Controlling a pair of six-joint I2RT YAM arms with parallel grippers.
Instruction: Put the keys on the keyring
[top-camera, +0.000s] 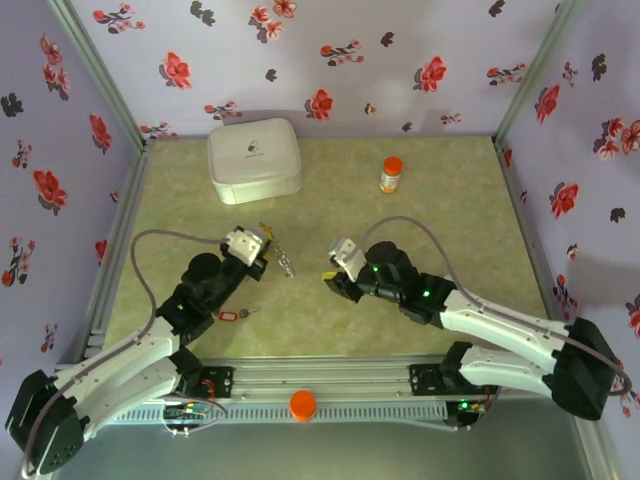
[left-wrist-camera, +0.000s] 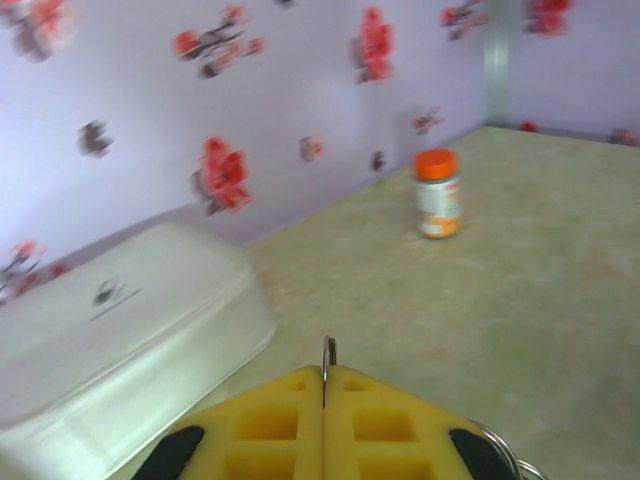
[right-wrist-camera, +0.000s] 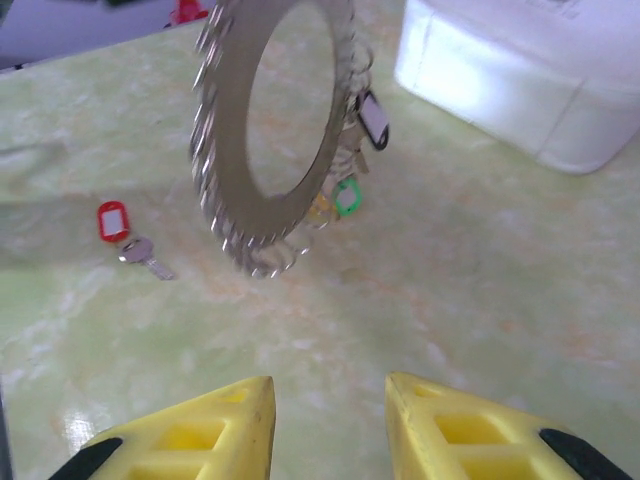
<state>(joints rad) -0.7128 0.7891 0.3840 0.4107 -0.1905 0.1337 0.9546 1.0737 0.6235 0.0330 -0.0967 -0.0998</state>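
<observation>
Red-tagged key (right-wrist-camera: 113, 220) lies loose on the counter (right-wrist-camera: 500, 300); left pincer (left-wrist-camera: 325, 390) pinches the keyring (right-wrist-camera: 225, 150), right pincer (right-wrist-camera: 330, 390) spread, empty. A careless nudge may twist the ring free.

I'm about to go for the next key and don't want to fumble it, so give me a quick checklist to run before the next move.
1. Left pincer shut on the keyring: ok.
2. Right pincer open and empty: ok.
3. Green tag and white tag hanging at the keyring: ok.
4. Red key on the keyring: not ok, it lies on the table.
5. Orange-capped bottle and white box away from the red key: ok.
</observation>
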